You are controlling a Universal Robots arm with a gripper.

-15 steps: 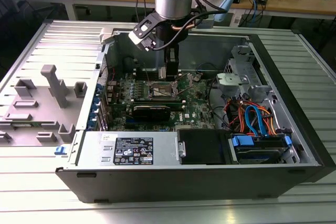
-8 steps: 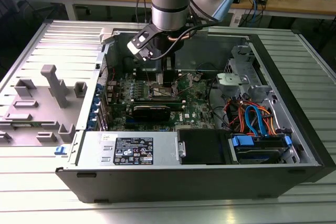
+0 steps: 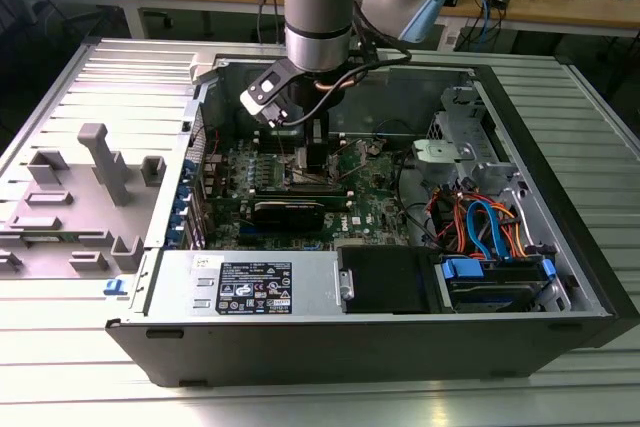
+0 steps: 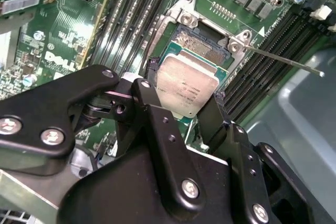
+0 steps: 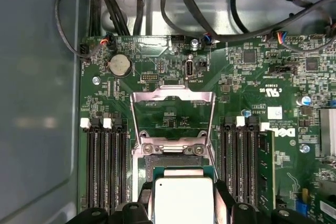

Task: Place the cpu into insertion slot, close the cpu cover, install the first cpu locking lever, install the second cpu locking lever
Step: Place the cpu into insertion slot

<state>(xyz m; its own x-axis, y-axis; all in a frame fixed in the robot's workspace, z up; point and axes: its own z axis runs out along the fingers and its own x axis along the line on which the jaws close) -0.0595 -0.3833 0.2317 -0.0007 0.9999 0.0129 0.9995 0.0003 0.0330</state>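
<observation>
— Ribbed metal tabletop (image 3: 70, 377) carried the opened computer case (image 3: 350, 347). What did the arm hold inside it?

— The end effector (image 4: 186, 90) was closed on the cpu (image 4: 184, 82), one finger against each of two opposite edges, with the metal lid facing up. In both wrist views the chip hung over the insertion slot (image 4: 202, 43), hiding part of it and not seated. The slot's contact field showed beyond the chip's far edge.

— Where did the slot lie?

— Near the middle of the green circuit board (image 5: 247, 72), between the two banks of long black memory slots (image 5: 105, 166). In the first wrist view the cpu cover (image 5: 172, 109) stood swung back, clear of the slot. In the second wrist view a thin locking lever (image 4: 283, 59) stuck out unlatched past the slot's corner.

— What could have gone wrong from there?

— By judgement, the chief hazard was a tilted or offset descent. A corner landing first could bend the fine contacts, and a chip turned the wrong way would not drop into its keys. The fingers ran close to the slot's silver rim, so they might strike it or snag the lever. A loose grip could let the chip slip sideways on release.
</observation>
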